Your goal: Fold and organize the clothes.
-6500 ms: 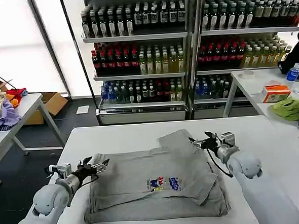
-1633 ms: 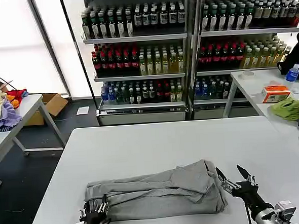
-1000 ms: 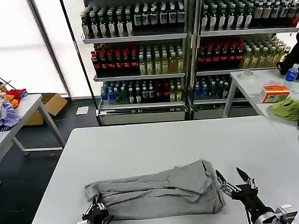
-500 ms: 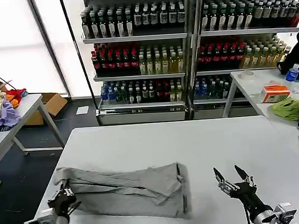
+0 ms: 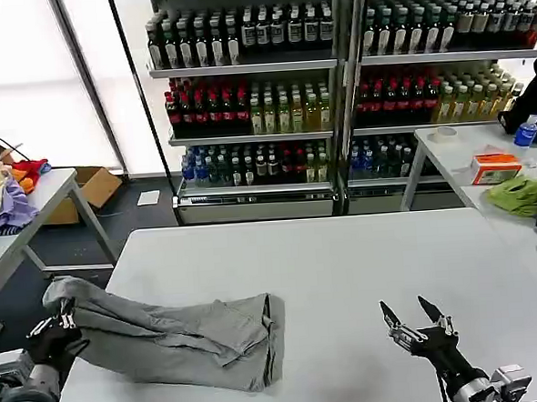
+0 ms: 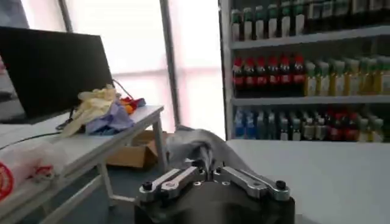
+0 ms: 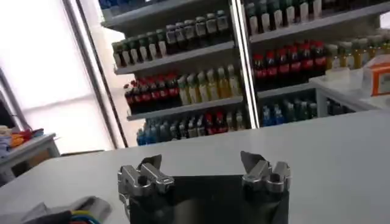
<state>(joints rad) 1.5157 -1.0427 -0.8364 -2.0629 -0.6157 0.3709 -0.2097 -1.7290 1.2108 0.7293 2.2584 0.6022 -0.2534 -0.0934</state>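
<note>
Grey shirt (image 5: 172, 339) bunched lengthwise on the white table (image 5: 345, 260), its left end in my left gripper (image 5: 59, 325).

The shirt lies crumpled as a long band across the near left part of the table, and its left end rises off the surface at the table's left edge, where my left gripper's fingers are pinched together on the fabric; in the left wrist view a fold of grey cloth (image 6: 194, 146) stands up between those fingers. My right gripper (image 5: 412, 318) hovers over the near right part of the table, well apart from the shirt's right end, fingers spread and holding nothing. Beyond the table's far edge stand shelves of bottles (image 5: 334, 88).
</note>
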